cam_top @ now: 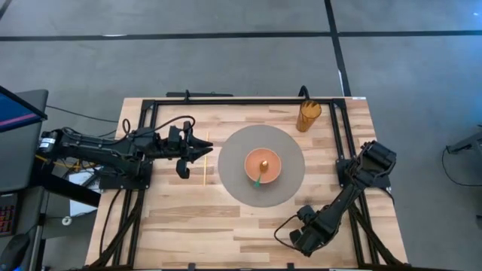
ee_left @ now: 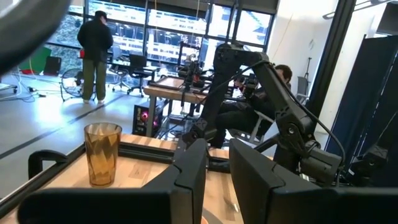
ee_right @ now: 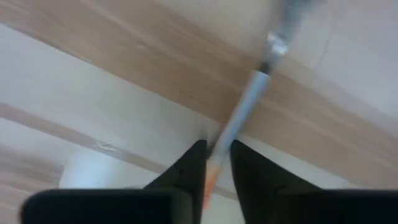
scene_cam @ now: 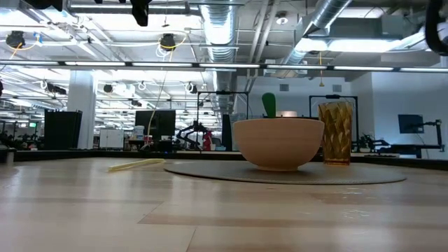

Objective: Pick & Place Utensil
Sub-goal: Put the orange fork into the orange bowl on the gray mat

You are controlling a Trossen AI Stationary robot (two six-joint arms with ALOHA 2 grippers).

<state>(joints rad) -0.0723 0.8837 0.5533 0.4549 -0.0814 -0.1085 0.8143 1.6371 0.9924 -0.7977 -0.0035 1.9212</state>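
Observation:
In the right wrist view a thin utensil (ee_right: 249,99) with a grey shaft and an orange end lies between my right gripper's (ee_right: 217,165) fingers, close over the wood. In the high view that gripper (cam_top: 301,237) points down near the table's near edge, and the arm hides the utensil. My left gripper (cam_top: 199,150) is level above a yellow stick (cam_top: 205,162) that lies flat on the table. Its fingers (ee_left: 217,180) are slightly apart and hold nothing. An orange bowl (cam_top: 262,164) holding a green utensil (cam_top: 258,179) stands on a round grey mat (cam_top: 290,147). My right gripper pinches the utensil at its orange end (ee_right: 211,177) between the two fingers, coming from above and pointing down. The grey shaft runs away from the fingers just over the tabletop. I cannot tell whether it rests on the wood or is lifted.
An amber faceted cup (cam_top: 307,115) stands near the far right corner, beyond the mat. A black frame rail (cam_top: 226,102) runs along the far edge, and more rails run down both sides. Bare wood lies between the mat and the near edge (cam_top: 226,226). A person stands in the room behind.

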